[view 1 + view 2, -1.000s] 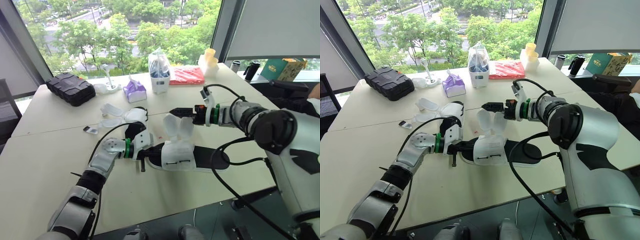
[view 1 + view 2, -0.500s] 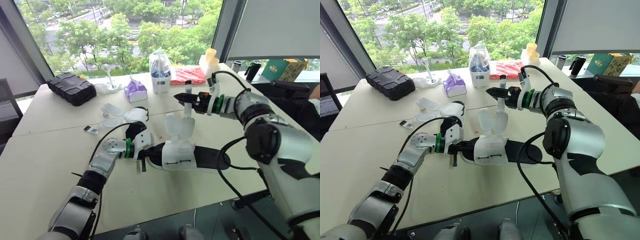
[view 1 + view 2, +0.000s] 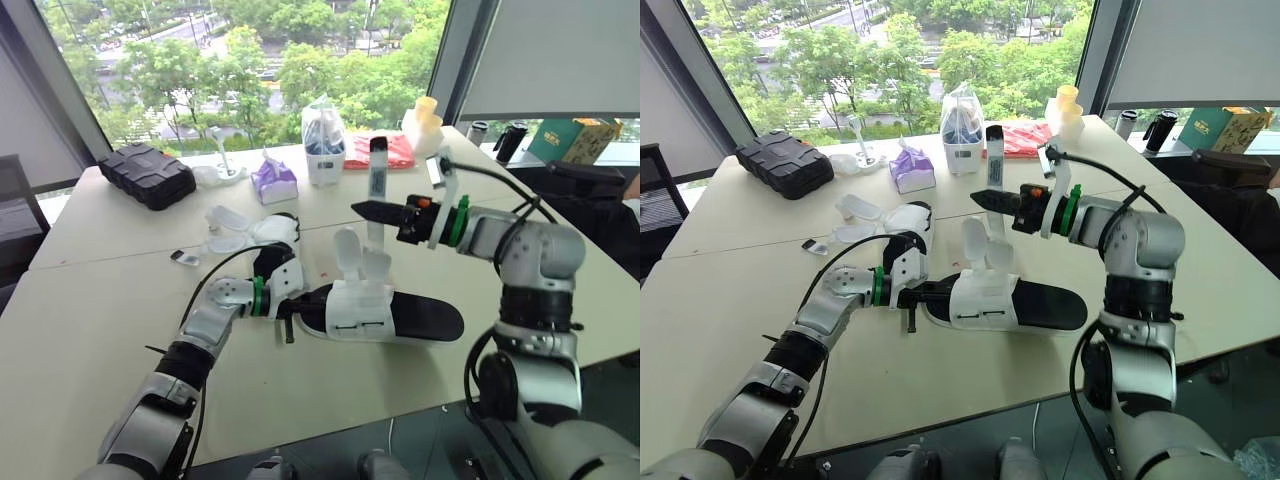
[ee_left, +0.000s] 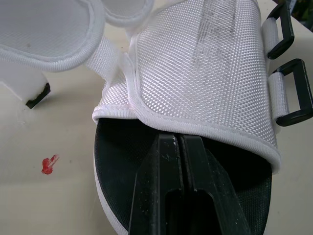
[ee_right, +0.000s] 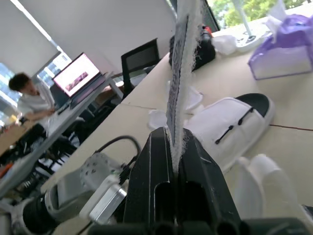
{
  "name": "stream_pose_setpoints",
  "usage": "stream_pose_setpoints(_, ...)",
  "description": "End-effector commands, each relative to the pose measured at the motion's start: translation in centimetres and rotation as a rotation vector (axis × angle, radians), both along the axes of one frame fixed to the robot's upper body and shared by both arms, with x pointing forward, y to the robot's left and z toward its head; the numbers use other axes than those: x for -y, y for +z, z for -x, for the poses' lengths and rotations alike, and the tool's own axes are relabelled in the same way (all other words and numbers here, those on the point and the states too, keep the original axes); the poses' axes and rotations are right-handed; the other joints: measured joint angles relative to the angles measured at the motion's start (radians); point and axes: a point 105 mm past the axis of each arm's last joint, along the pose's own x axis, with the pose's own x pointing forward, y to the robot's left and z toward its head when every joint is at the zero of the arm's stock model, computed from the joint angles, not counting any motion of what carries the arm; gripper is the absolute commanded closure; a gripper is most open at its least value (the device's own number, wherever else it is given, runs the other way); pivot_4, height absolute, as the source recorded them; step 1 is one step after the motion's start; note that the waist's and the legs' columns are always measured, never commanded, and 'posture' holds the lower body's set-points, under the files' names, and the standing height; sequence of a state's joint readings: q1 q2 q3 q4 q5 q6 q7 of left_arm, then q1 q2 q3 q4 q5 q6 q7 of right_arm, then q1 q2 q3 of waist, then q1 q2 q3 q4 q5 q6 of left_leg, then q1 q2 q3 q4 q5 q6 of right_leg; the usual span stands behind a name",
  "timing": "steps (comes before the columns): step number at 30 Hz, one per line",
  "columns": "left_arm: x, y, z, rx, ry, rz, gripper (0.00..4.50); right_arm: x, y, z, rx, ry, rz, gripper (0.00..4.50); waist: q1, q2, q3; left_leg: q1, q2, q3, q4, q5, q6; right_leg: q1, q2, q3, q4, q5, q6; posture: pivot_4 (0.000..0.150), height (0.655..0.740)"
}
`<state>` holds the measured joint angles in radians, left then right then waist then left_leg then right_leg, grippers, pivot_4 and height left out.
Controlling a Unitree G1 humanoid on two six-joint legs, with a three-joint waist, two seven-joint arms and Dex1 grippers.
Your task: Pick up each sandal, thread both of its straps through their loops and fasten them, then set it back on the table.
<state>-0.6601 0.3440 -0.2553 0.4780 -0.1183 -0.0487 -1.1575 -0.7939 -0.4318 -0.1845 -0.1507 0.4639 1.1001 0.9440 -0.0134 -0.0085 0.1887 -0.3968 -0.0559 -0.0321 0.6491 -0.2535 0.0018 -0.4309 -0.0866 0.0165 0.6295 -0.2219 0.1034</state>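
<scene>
I had the sandal (image 3: 400,315) lying flat on the table (image 3: 100,300) near its front edge, with the left gripper (image 3: 288,312) at one end of it. Its fingers (image 4: 168,196) were closed together over the black insole, just under the edge of the white upper. I judged they were pinning the shoe rather than pinching it, though I could not see for certain. The right gripper (image 3: 362,210) hung above the sandal, clamped on a strap (image 3: 377,165) that stood nearly upright, its free end poking above the fingers. Two padded flaps (image 3: 347,250) stood open beneath it. The two black loops (image 4: 299,91) sat empty on the side of the upper, so I took this to be the threading of the first strap, barely begun. Next I would need to swing the strap's tip over the upper and down to one loop, holding it close enough to the tip to steer it through, while the left side held the shoe steady. The second sandal (image 3: 270,232) lay farther back on the table, flaps open, untouched.
</scene>
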Motion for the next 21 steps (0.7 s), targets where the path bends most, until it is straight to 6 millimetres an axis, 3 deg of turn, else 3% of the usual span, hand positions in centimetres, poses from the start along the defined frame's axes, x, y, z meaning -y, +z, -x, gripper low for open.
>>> stream_pose_setpoints(1,-0.2,0.0,0.1,-0.002,-0.003,-0.004,4.5,-1.8,-1.2,4.0,0.369,0.138,0.284,4.43,0.001,0.0,0.0,0.0,0.0,0.0,0.0,0.0,0.0,0.0,0.0,0.0,0.0,0.0,0.0,0.15,0.74)
stream_pose_setpoints(3,-0.1,-0.1,0.2,-0.004,-0.007,-0.007,4.5,-2.0,-4.2,5.7,0.639,0.195,0.49,4.43,0.0,-0.001,0.0,0.0,0.0,0.0,0.001,0.0,0.001,0.002,0.0,-0.001,-0.001,-0.001,0.002,0.15,0.74)
stream_pose_setpoints(5,-0.1,-0.1,0.2,-0.006,-0.011,-0.009,4.5,-1.8,-5.9,6.9,0.849,0.25,0.598,4.43,-0.001,-0.002,0.0,0.002,0.0,0.001,0.002,0.0,0.001,0.004,0.0,0.0,-0.001,-0.001,0.002,0.15,0.74)
stream_pose_setpoints(9,-0.1,-0.4,0.3,-0.012,-0.019,-0.019,4.5,-0.2,-8.2,6.9,1.289,0.33,0.805,4.43,-0.005,-0.002,0.0,0.005,0.0,0.004,0.004,0.0,0.001,0.006,0.001,0.002,-0.001,-0.002,0.003,0.15,0.74)
stream_pose_setpoints(11,0.0,-0.4,0.3,-0.014,-0.019,-0.017,4.5,0.5,-9.8,6.6,1.397,0.391,0.886,4.43,-0.001,-0.004,0.0,0.006,0.0,0.004,0.005,0.0,0.001,0.008,0.001,0.002,-0.001,-0.002,0.003,0.15,0.74)
stream_pose_setpoints(15,0.1,-0.5,0.5,-0.018,-0.019,-0.011,4.5,0.6,-11.1,6.4,1.487,0.435,0.873,4.43,0.001,-0.004,0.0,0.006,0.0,0.003,0.005,0.0,0.001,0.008,0.002,0.002,-0.001,-0.002,0.002,0.15,0.74)
stream_pose_setpoints(16,0.1,-0.6,0.5,-0.019,-0.019,-0.011,4.5,0.5,-11.3,6.4,1.496,0.444,0.861,3.87,0.001,-0.004,0.0,0.006,0.001,0.003,0.004,0.0,0.001,0.008,0.002,0.002,-0.001,-0.002,0.002,0.15,0.74)
stream_pose_setpoints(18,0.1,-0.6,0.6,-0.019,-0.016,-0.011,4.5,0.4,-11.3,6.4,1.513,0.454,0.847,3.14,0.001,-0.004,0.0,0.006,0.001,0.003,0.004,0.0,0.001,0.008,0.002,0.002,0.0,-0.002,0.002,0.15,0.74)
stream_pose_setpoints(21,0.1,-0.6,0.6,-0.018,-0.012,-0.01,4.5,0.8,-11.1,6.4,1.517,0.5,0.854,1.58,0.001,-0.004,0.0,0.006,0.001,0.003,0.005,0.0,0.001,0.009,0.002,0.003,-0.001,-0.002,0.002,0.15,0.74)
